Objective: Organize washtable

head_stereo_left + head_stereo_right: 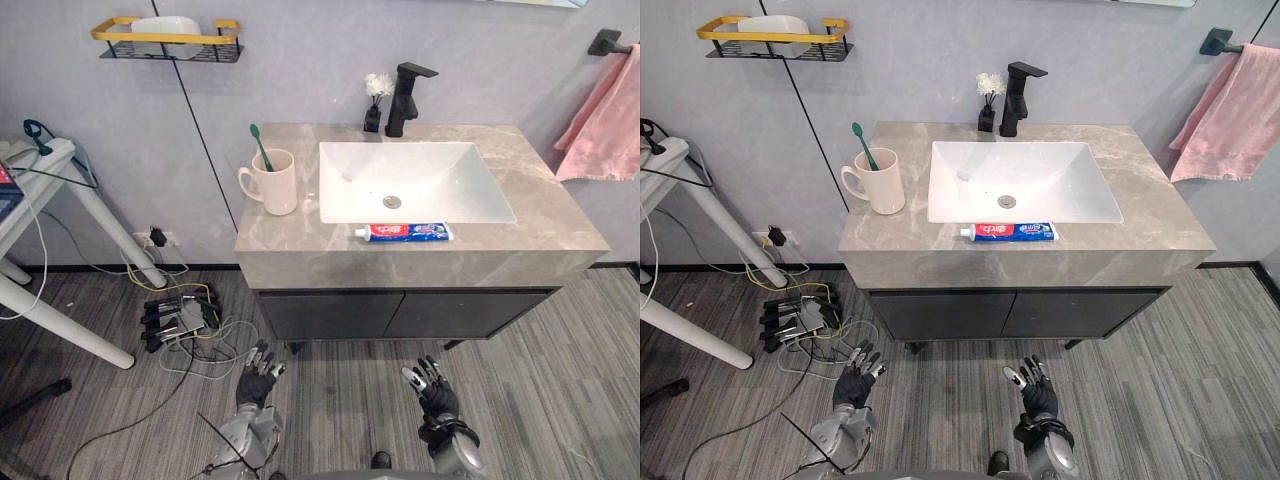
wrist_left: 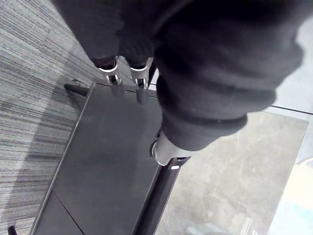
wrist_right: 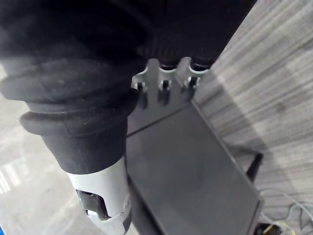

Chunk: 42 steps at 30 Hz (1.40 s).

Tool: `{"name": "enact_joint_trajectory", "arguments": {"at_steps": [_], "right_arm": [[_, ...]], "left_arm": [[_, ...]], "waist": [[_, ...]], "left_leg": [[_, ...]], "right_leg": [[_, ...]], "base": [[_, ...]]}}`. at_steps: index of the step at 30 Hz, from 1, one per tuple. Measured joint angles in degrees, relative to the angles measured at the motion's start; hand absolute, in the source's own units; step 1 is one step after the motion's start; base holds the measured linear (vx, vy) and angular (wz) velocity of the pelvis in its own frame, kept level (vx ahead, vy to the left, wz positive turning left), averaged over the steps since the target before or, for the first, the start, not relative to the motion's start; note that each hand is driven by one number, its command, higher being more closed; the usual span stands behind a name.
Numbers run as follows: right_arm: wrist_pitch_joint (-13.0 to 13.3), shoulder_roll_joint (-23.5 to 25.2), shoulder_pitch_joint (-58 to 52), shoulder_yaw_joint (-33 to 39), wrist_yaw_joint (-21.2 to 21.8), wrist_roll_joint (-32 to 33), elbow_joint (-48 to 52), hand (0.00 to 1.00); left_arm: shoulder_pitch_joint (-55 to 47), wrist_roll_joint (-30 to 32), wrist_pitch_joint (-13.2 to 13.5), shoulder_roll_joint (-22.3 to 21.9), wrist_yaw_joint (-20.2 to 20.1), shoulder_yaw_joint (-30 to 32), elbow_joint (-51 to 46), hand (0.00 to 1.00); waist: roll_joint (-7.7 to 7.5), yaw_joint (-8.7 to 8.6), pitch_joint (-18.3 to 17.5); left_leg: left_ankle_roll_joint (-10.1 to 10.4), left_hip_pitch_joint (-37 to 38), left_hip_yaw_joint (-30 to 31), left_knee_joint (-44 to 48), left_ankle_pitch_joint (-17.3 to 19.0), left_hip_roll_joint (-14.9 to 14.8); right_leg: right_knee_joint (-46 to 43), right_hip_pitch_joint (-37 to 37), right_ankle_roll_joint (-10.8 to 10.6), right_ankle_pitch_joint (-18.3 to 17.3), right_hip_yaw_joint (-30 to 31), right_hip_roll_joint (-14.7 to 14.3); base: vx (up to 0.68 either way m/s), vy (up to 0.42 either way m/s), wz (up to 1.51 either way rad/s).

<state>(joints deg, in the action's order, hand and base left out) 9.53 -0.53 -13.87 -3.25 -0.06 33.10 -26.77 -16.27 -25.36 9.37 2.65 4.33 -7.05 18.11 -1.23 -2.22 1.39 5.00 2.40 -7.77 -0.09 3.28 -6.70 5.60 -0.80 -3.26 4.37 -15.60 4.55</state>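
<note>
Two empty hands, left hand (image 1: pixel 258 378) and right hand (image 1: pixel 432 388), hang with relaxed fingers low before the washtable (image 1: pixel 290 242), well apart from its toothpaste tube (image 1: pixel 402 232).

light: bright, even, overhead | glare: soft sheen on counter (image 1: pixel 545 205) and sink (image 1: pixel 420 172) | shadow: deep under counter lip across cabinet (image 1: pixel 330 315), soft on floor (image 1: pixel 345 362) below

Grey marble-look washtable (image 1: pixel 540 215), glossy white basin (image 1: pixel 440 180), matt black faucet (image 1: pixel 405 95).
</note>
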Motion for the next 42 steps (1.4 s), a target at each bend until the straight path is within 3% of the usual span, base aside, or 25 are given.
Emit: {"name": "enact_joint_trajectory", "arguments": {"at_steps": [6,9,11,14,19,21,30,34,37,42], "right_arm": [[0.0,0.2,-0.7,4.8,-1.3,0.1,-1.9,0.00],[0.0,0.2,-1.1,14.2,-3.5,0.3,-1.3,0.00],[0.2,-0.1,-0.6,27.0,-6.4,0.2,2.5,0.00],[1.6,-3.0,0.3,38.3,-10.5,-0.2,9.5,0.00],[4.6,-9.5,3.9,46.2,-14.2,-3.3,18.7,0.00],[5.8,-13.0,7.9,46.1,-15.0,-4.8,19.3,0.00],[5.9,-25.1,21.7,35.6,-14.4,-8.7,19.3,0.00],[6.1,-31.6,28.5,29.3,-12.9,-10.1,18.4,0.00],[6.3,-34.7,31.9,24.3,-11.1,-11.2,15.9,0.00],[5.6,-43.5,38.4,12.0,-6.9,-13.5,6.0,0.00]], "left_arm": [[0.4,0.0,0.0,0.0,0.7,0.9,1.7,0.00],[0.5,0.0,0.0,0.3,1.0,1.5,1.9,0.00],[0.4,0.0,0.0,0.4,1.1,3.3,1.9,0.00],[0.1,0.1,0.1,0.5,1.1,4.5,1.9,0.00],[0.1,0.2,0.1,0.7,0.6,2.4,1.9,0.00],[0.1,0.4,0.1,0.7,-0.3,0.3,2.3,0.00],[-0.1,0.8,0.0,0.3,-3.1,-3.9,5.1,0.00],[-0.3,0.8,0.0,0.6,-4.4,-4.8,5.1,0.00],[-0.4,0.7,0.1,0.9,-5.2,-5.4,5.1,0.00],[-2.6,0.6,0.1,1.0,-6.1,-6.8,4.9,0.00]], "waist": [[-0.16,0.02,0.2],[-0.17,0.00,0.4],[-0.01,-0.05,0.5],[0.09,-0.24,0.7],[-0.14,-0.45,1.2],[-0.20,-0.40,1.2],[-0.32,0.31,1.2],[-1.14,0.54,1.7],[-1.85,1.64,2.1],[-1.88,3.12,2.3]], "left_leg": [[0.0,0.0,0.3,0.3,0.0,0.0],[0.0,0.4,0.3,0.5,0.0,0.0],[0.0,0.4,0.1,0.6,0.0,-0.1],[0.0,0.6,-0.1,0.7,0.1,-0.1],[-0.2,0.3,-0.2,0.9,0.2,-0.4],[-0.2,-0.5,-0.1,1.0,0.2,-0.3],[0.0,-1.9,1.6,1.3,0.0,-0.2],[-0.1,-2.8,3.3,2.1,0.1,-0.2],[-0.1,-3.0,3.4,2.3,0.1,-0.2],[-0.2,-5.0,4.8,2.6,0.1,0.3]], "right_leg": [[0.0,-0.4,0.0,0.0,-0.1,0.0],[0.0,-1.0,0.0,0.0,-0.1,0.0],[-0.4,-1.0,0.0,0.0,0.3,0.0],[-0.7,-0.9,-0.2,-0.2,0.9,0.0],[-2.6,0.3,-0.6,-1.3,1.5,0.0],[-2.8,1.1,-0.6,-1.3,1.6,0.0],[-3.6,2.2,-0.7,-1.4,1.1,0.1],[-3.6,2.2,-0.7,-1.4,1.5,0.1],[-3.6,2.2,-0.7,-1.4,1.5,0.1],[-3.6,3.1,-0.8,-1.5,1.2,0.5]], "base": [[0.00,0.000,0.02],[0.00,0.000,0.01],[0.00,0.000,-0.05],[0.00,0.000,-0.08],[-0.03,-0.002,-0.05],[-0.03,-0.001,0.02],[0.03,0.004,0.09],[0.02,0.009,0.15],[-0.02,0.004,0.05],[-0.04,0.005,0.12]]}}
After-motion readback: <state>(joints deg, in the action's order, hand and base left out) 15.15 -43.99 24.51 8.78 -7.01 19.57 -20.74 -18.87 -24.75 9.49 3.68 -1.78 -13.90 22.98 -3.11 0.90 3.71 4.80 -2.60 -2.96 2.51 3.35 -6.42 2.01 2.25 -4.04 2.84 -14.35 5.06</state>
